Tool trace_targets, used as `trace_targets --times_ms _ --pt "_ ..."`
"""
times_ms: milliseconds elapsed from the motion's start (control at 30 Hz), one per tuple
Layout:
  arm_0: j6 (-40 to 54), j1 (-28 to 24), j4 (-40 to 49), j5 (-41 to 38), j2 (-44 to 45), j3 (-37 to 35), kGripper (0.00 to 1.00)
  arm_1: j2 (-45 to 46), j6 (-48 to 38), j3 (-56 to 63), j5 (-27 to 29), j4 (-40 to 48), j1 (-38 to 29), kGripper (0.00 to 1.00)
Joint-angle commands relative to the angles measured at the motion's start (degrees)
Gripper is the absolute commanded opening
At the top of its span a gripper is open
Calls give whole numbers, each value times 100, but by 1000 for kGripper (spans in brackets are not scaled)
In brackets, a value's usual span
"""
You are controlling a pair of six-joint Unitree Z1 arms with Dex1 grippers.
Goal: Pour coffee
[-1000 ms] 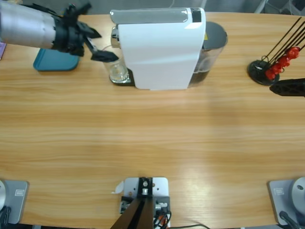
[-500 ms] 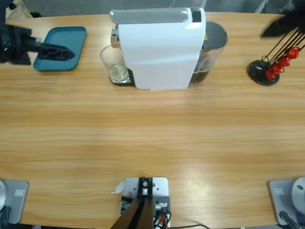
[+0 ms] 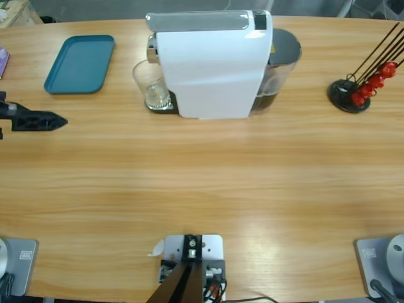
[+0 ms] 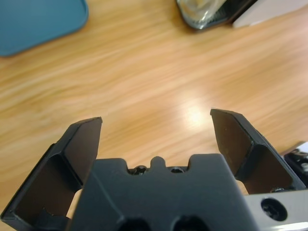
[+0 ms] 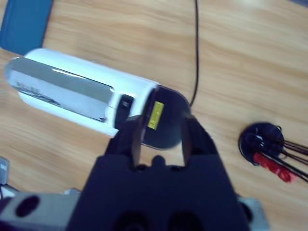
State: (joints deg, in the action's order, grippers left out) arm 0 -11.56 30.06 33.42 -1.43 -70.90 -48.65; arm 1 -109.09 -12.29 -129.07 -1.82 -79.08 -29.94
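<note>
Wooden table [image 3: 202, 183]; left gripper [image 3: 49, 120] low, spread, empty; right gripper [image 5: 161, 129] overhead, parted, empty.

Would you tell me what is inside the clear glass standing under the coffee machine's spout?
The glass looks empty: only its pale, shiny bottom shows, with no dark coffee visible. The white coffee machine overhangs its right side, so that part of the inside is hidden.
</note>
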Motion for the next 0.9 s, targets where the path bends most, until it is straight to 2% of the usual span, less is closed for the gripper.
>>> trace_targets --times_ms 33,567,900 --pt "-106 42 49 106 6 297 977 -991 80 -1161 45 -609 -330 0" --pt "-338 52 7 11 -205 312 977 -1107 34 -1147 -161 -951 -618 0" --pt "-338 54 7 13 -160 321 977 -1308 52 -1130 -90 -951 -618 0"
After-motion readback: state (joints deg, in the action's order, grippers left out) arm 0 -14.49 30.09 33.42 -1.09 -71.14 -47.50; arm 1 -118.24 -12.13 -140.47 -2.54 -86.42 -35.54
